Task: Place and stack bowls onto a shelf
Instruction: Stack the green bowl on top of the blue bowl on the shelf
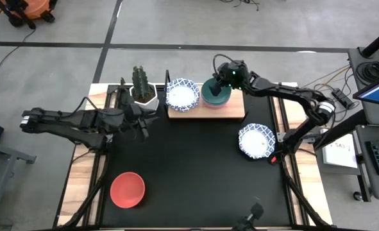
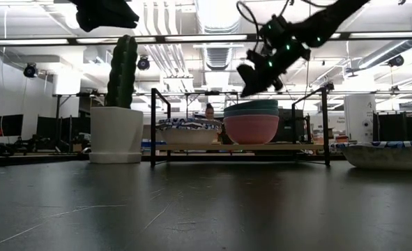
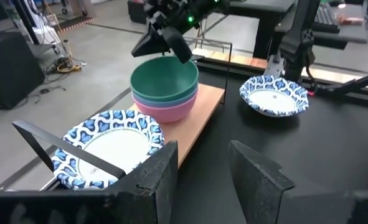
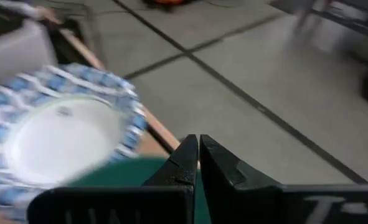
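Note:
The shelf (image 1: 234,110), a light wooden board with black posts, stands at the far middle of the black mat. On it rest a white bowl with a blue patterned rim (image 1: 182,94) and a stack of three bowls (image 3: 165,87): green on top, blue in the middle, pink at the bottom. My right gripper (image 2: 247,85) hangs shut just above the green bowl's rim, clear of it, with nothing in it. My left gripper (image 3: 202,155) hovers open left of the shelf, pointing at it, with nothing in it. On the mat lie another patterned bowl (image 1: 256,140) and a red bowl (image 1: 127,190).
A cactus in a white pot (image 1: 143,90) stands just left of the shelf, close to my left gripper. The patterned bowl lies near the mat's right edge, under my right arm. The red bowl is at the near left. Bare mat (image 1: 195,167) lies between them.

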You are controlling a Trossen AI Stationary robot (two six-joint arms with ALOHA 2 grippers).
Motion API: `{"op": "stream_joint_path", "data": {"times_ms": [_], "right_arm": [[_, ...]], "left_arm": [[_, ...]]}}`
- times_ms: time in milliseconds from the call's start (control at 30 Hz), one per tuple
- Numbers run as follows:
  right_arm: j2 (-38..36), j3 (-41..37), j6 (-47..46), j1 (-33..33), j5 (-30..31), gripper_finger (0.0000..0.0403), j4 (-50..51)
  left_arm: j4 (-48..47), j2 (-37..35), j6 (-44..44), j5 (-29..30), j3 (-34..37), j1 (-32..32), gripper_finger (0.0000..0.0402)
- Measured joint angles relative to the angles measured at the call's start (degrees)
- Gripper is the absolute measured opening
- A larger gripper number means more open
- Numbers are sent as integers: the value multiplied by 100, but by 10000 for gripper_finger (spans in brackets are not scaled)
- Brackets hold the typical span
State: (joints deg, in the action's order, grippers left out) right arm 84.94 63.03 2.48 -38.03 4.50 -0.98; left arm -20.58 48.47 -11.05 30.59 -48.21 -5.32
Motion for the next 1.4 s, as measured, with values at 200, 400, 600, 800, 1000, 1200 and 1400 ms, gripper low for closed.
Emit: {"op": "stream_joint_path", "data": {"times_ms": [200, 400, 600, 800, 1000, 1200, 1400], "right_arm": [[76, -583, -253, -28, 48, 9, -613], [139, -632, -295, -63, 183, 9, -850], [138, -1061, -467, 35, 262, 9, -1754], [140, -1588, -492, 141, 483, 9, -2606], [140, -1981, -394, 194, 692, 9, -3221], [-84, -1961, -236, 310, 733, 9, -3281], [-286, -2158, -119, 792, 730, 9, -3261]], "left_arm": [[-1, 180, 16, -2, 0, 0, 127], [-1, 237, 101, -3, 0, 0, 127], [0, 236, 151, -3, 0, 0, 127], [0, 236, 153, -3, 0, 0, 127], [1, 236, 153, -3, 0, 0, 127], [29, 236, 132, -3, 0, 0, 127], [46, 236, -3, -5, 0, 0, 127]]}}
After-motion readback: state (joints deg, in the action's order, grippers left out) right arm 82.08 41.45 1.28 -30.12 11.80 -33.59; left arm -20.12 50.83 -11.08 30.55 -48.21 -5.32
